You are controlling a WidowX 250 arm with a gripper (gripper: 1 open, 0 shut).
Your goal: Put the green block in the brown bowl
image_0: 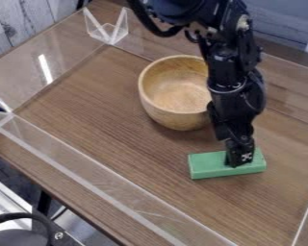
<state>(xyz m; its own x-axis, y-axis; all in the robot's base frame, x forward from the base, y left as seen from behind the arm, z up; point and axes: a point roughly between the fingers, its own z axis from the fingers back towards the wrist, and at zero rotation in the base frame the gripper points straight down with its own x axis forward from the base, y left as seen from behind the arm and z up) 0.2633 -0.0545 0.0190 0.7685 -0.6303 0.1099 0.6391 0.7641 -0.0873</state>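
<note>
The green block (211,166) lies flat on the wooden table, in front of and to the right of the brown bowl (161,85). The bowl is round, light wood, and has nothing in it. My gripper (243,154) points straight down onto the right part of the block, its black fingers at the block's top and its jaws open. The fingertips hide part of the block's right end. I cannot tell whether they touch the block. The black arm rises from there in front of the bowl's right rim.
Clear acrylic walls (66,154) fence the table along the front-left and far sides. A small clear bracket (105,27) stands at the back left corner. Bare wood (80,96) lies left of the bowl.
</note>
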